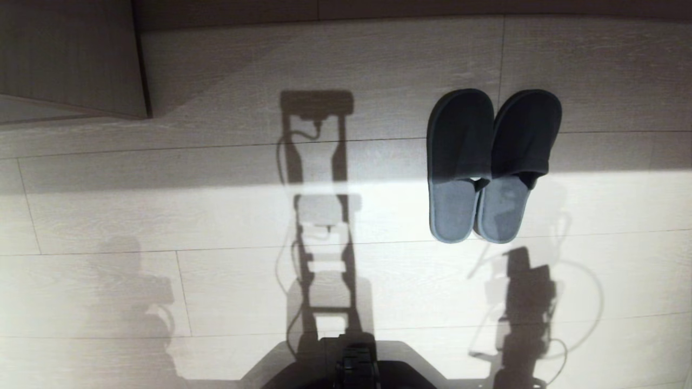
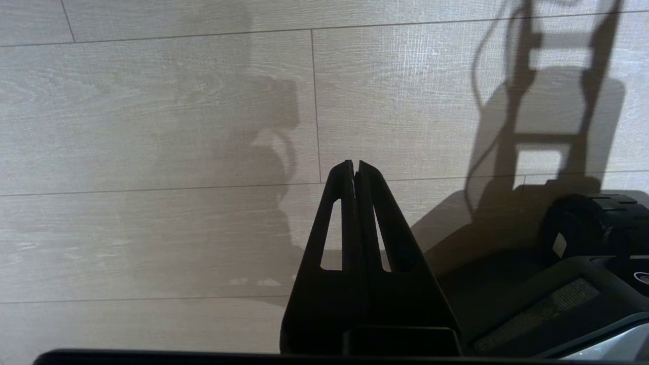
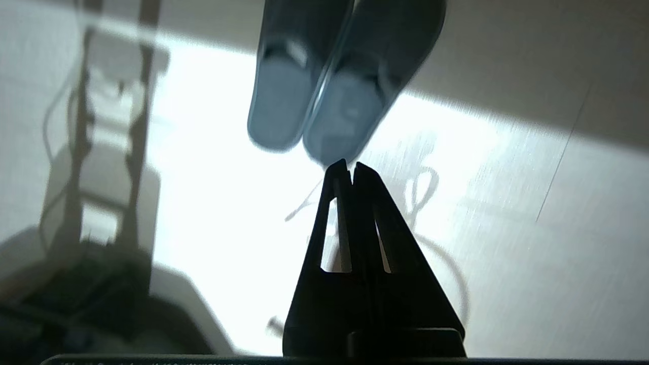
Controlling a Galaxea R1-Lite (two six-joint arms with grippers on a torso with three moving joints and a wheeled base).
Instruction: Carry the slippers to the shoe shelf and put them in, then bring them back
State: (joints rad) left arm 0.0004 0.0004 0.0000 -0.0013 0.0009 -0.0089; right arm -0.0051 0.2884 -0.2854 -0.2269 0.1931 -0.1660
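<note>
The dark grey slippers (image 1: 489, 156) lie side by side on the pale wood floor, right of centre in the head view, toes pointing away from me and open heels toward me. In the right wrist view the slippers (image 3: 324, 86) lie just beyond my right gripper (image 3: 351, 165), which is shut and empty, with floor showing around it. My left gripper (image 2: 355, 163) is shut on nothing above bare floor beside my base. Neither arm appears in the head view, only their shadows. The shoe shelf's open compartment is out of view.
A beige wood-grain panel (image 1: 70, 59) stands at the far left, with a dark skirting strip (image 1: 411, 8) along the far edge. My black base (image 1: 351, 367) sits at the near edge and shows again as the base (image 2: 583, 263) beside the left gripper. A band of light crosses the floor.
</note>
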